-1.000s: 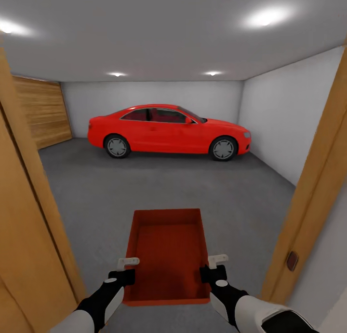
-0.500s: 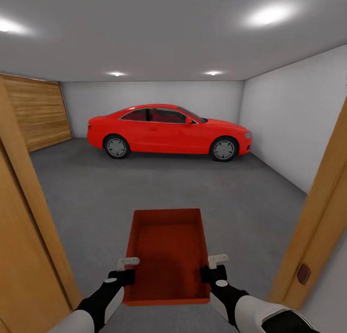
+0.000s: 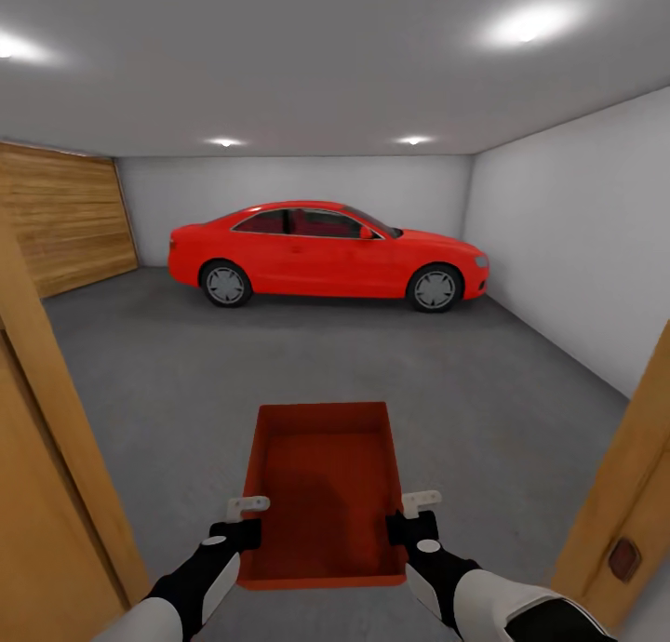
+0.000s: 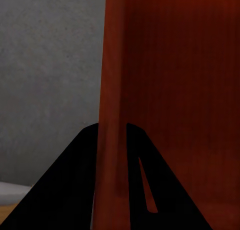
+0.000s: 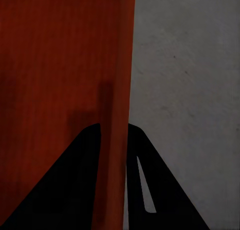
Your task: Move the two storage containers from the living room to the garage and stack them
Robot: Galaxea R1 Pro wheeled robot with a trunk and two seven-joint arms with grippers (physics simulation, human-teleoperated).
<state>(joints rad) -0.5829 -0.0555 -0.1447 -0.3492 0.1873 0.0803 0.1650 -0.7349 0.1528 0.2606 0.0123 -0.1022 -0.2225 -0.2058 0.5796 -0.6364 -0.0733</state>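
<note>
Head view: The robot stands in a doorway between two tan wooden door jambs point(image 3: 56, 456), facing into the garage. One orange-red storage container point(image 3: 324, 488) is carried low in front of the trunk, above the grey concrete floor point(image 3: 372, 363), open side up. The left gripper point(image 3: 244, 519) clamps the container's left side wall near its rear corner; the right gripper point(image 3: 417, 514) clamps the right side wall at the matching point. This symmetric two-arm hold probably keeps the bin level and centred for transport through the opening. A red car point(image 3: 326, 251) is parked across the far end, well apart from the robot, beside a wooden garage door point(image 3: 65, 214) on the left wall.

Left wrist view: The two dark fingers straddle the container's wall, one on each face, closed against it. Grey floor lies beyond the outer face.

Right wrist view: The same arrangement is mirrored. The fingers are closed on the right wall, with the container's interior on one side and concrete on the other.

Judgement: The transport step is nearly complete; setting the container down on open floor short of the car appears to be next.
</note>
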